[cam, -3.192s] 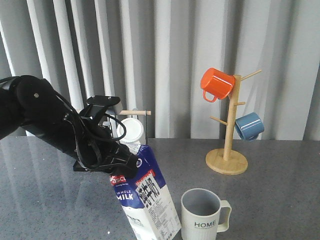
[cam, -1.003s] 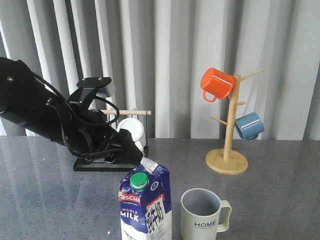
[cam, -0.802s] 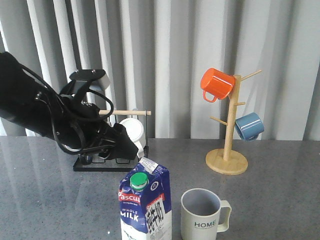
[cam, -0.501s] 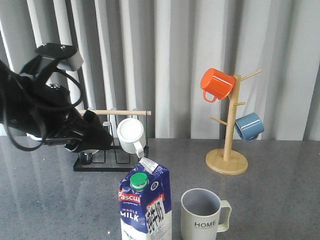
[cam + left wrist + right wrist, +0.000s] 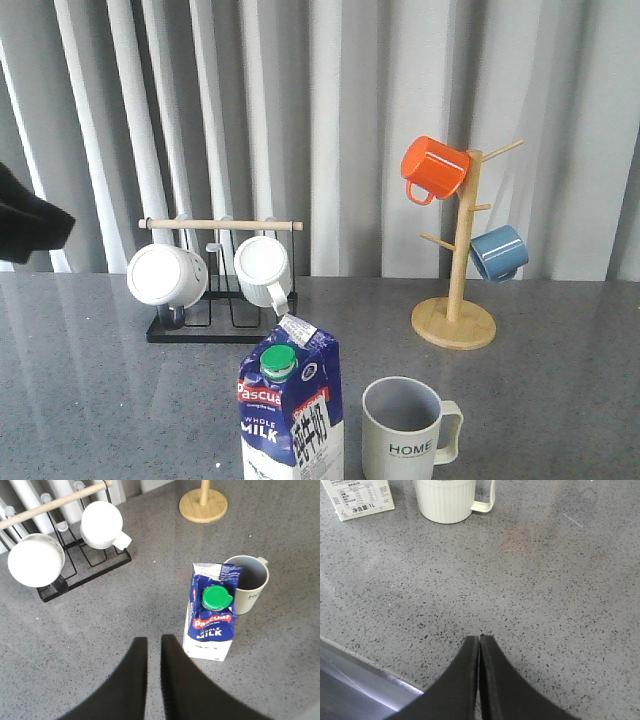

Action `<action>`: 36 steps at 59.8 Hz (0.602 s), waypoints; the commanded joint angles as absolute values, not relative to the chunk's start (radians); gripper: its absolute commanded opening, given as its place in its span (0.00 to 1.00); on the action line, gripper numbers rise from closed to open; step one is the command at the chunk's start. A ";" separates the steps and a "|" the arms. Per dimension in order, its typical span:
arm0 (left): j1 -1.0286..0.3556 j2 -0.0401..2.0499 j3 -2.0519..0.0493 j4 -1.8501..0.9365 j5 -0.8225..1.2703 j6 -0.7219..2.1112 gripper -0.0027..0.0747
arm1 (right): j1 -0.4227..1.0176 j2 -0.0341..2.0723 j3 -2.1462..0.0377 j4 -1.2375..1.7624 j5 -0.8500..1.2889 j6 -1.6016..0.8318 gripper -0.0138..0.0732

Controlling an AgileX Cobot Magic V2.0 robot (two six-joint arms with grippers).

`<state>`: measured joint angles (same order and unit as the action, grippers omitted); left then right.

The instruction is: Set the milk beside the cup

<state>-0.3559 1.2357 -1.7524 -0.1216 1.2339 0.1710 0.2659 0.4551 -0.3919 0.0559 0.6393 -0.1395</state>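
The milk [image 5: 290, 410] stands upright on the grey table, a blue and white carton with a green cap. The cup [image 5: 402, 430], cream with "HOME" lettering, stands just right of it, a small gap between them. Both show in the left wrist view, the milk [image 5: 212, 612] and the cup [image 5: 247, 582]. My left gripper [image 5: 154, 640] hangs high above the table, to the left of the carton and clear of it, empty, its fingers nearly together with a thin gap. My right gripper [image 5: 479, 637] is shut and empty near the table's front edge, with the cup [image 5: 445, 497] and milk [image 5: 362, 497] beyond it.
A black wire rack [image 5: 215, 325] with a wooden bar holds two plain white mugs [image 5: 167, 275] at the back left. A wooden mug tree [image 5: 455, 320] at the back right carries an orange mug [image 5: 433, 167] and a blue mug [image 5: 498, 252]. My left arm [image 5: 25, 225] shows at the left edge.
My left arm let go of the milk, which now stands upright, then drew back up and to the left, almost out of the front view. The cup has not moved.
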 commanded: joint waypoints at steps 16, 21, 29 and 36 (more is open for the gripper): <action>-0.359 0.958 -1.477 -0.127 1.147 0.084 0.03 | 0.265 0.458 -0.417 0.054 0.576 -0.139 0.15; -0.359 0.879 -1.389 -0.127 1.154 0.083 0.03 | 0.265 0.458 -0.417 0.054 0.576 -0.139 0.15; -0.359 0.781 -1.307 -0.085 1.172 0.086 0.03 | 0.265 0.458 -0.417 0.054 0.576 -0.139 0.15; -0.359 0.719 -1.277 0.015 1.173 0.085 0.03 | 0.265 0.458 -0.417 0.054 0.576 -0.139 0.15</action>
<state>-0.3559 0.7581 -1.2767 -0.0511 1.2333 0.0940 0.2659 0.4551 -0.3919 0.0559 0.6414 -0.1395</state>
